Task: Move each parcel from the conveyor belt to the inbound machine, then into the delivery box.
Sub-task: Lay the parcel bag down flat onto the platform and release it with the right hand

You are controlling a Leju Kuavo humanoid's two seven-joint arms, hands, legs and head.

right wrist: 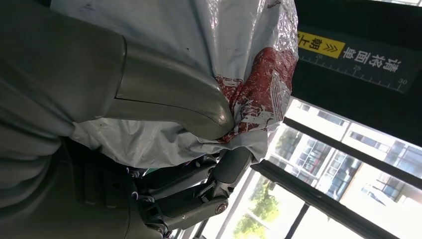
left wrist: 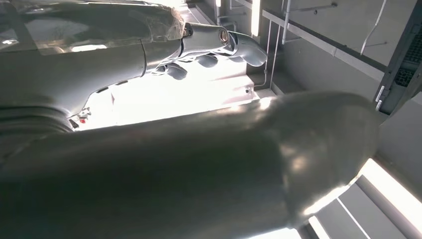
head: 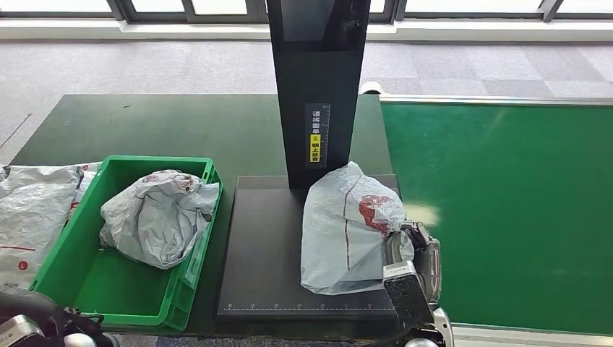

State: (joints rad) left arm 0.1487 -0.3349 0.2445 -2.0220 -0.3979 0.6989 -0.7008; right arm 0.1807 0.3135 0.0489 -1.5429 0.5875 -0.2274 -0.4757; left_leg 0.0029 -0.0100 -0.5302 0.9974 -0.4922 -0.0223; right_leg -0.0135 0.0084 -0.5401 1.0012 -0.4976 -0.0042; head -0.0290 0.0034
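Black platform point(head: 260, 246): right robot hand point(head: 412, 249) apparently grips parcel point(head: 343, 224).

Grey carpet floor point(head: 144, 65), window frames point(head: 188, 10) along the far wall, daylight coming in, dark green table point(head: 144, 126)

- A parcel-sorting or logistics work area, set up indoors.
- A green conveyor belt point(head: 499, 210) runs beside a dark tabletop point(head: 166, 126).
- A black inbound machine point(head: 316, 94) stands over a flat scanning plate with ruler marks.
- A green plastic crate point(head: 184, 282) holds a grey mailer bag point(head: 155, 217).
- Grey carpet tiles and floor-level windows lie behind.
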